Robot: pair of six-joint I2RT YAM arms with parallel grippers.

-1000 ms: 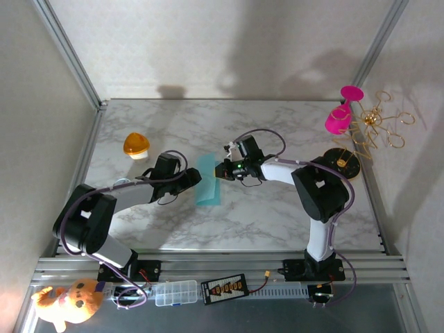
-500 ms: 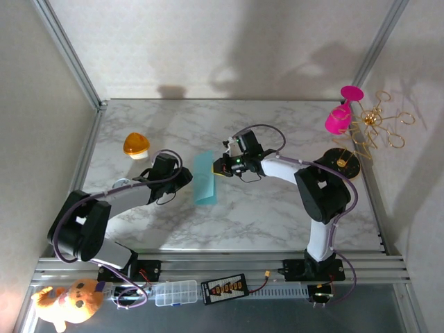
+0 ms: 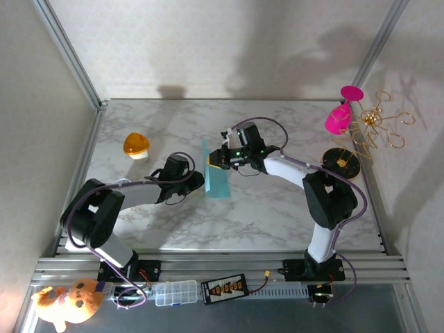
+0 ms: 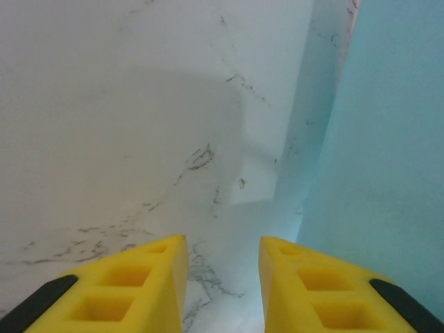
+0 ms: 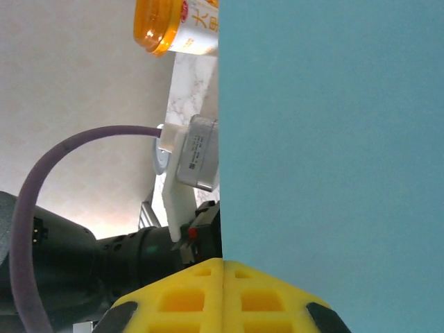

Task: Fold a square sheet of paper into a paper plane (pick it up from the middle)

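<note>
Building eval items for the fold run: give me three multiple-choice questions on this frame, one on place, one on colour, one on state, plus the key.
1. Where does the orange dome sit on the table?
A) far left part
B) right edge
C) near middle

2. What colour is the paper sheet?
A) pink
B) teal-blue
C) white

3. How is the right gripper?
A) wide open
B) shut on nothing
C) shut on the paper sheet

Key:
1 A, the top view has it toward the far left corner.
2 B, it reads teal in the top and wrist views.
3 C, the right wrist view shows the fingers closed with the sheet's edge running into them.
</note>
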